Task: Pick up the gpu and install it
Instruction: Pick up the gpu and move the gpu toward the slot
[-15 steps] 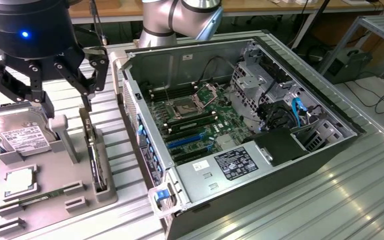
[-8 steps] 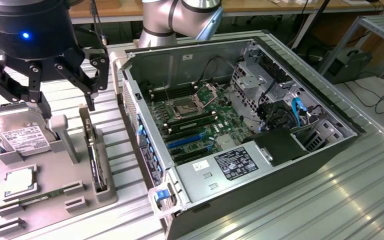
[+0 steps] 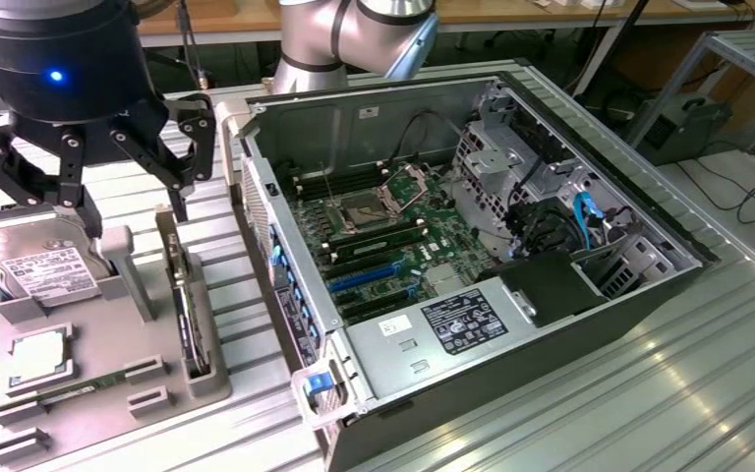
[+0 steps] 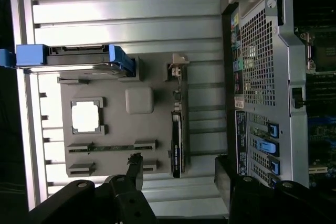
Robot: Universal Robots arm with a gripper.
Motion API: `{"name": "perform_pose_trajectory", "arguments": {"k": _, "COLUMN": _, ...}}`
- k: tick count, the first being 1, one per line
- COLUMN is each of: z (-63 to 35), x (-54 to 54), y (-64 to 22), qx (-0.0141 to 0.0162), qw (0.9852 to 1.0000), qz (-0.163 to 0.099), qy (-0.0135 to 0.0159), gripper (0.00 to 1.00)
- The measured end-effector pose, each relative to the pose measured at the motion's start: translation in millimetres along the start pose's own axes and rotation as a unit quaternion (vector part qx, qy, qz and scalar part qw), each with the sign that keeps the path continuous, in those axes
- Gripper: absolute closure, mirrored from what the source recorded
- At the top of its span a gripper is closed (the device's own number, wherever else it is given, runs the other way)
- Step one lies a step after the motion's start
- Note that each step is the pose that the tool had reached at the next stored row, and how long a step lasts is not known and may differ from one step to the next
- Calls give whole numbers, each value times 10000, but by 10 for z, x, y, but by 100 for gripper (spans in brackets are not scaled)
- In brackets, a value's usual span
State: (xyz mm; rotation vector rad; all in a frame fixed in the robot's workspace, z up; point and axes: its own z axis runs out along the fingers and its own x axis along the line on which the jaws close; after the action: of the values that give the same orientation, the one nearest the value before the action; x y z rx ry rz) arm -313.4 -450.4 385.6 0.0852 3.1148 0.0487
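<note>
The gpu [image 3: 190, 315] stands on its edge in a slot of the grey holder tray [image 3: 102, 393], at the exterior view's left beside the open computer case [image 3: 483, 246]. In the wrist view the gpu [image 4: 177, 142] is a thin dark strip with its silver bracket [image 4: 178, 69] at one end. My gripper [image 3: 129, 206] hangs above the tray's far end, open, with nothing between its fingers. In the wrist view the gripper [image 4: 178, 174] has its black fingertips [image 4: 135, 167] spread to either side of the card's line, well above it.
The tray also holds a hard drive [image 3: 43, 265] with a white label, a CPU [image 3: 39, 356] and a RAM stick [image 3: 83, 386]. Inside the case lie the motherboard [image 3: 391, 246], blue slots [image 3: 371, 275] and cables. A ribbed metal table [image 3: 640, 393] carries everything.
</note>
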Motion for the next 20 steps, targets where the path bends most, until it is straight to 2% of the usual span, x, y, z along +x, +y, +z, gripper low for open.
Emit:
{"name": "perform_pose_trajectory", "arguments": {"k": 4, "z": 18, "x": 1, "y": 0, "qx": 4, "qw": 10000, "qz": -8, "qy": 0, "gripper": 34}}
{"name": "perform_pose_trajectory", "arguments": {"k": 8, "z": 75, "x": 2, "y": 3, "qx": 57, "qw": 10000, "qz": -16, "qy": -3, "gripper": 34}}
{"name": "perform_pose_trajectory", "arguments": {"k": 12, "z": 148, "x": 4, "y": 4, "qx": 79, "qw": 10000, "qz": -32, "qy": -3, "gripper": 34}}
{"name": "perform_pose_trajectory", "arguments": {"k": 15, "z": 195, "x": 1, "y": 25, "qx": 117, "qw": 9999, "qz": -67, "qy": -4, "gripper": 34}}
{"name": "perform_pose_trajectory", "arguments": {"k": 20, "z": 273, "x": -5, "y": 78, "qx": 153, "qw": 9998, "qz": -140, "qy": -4, "gripper": 34}}
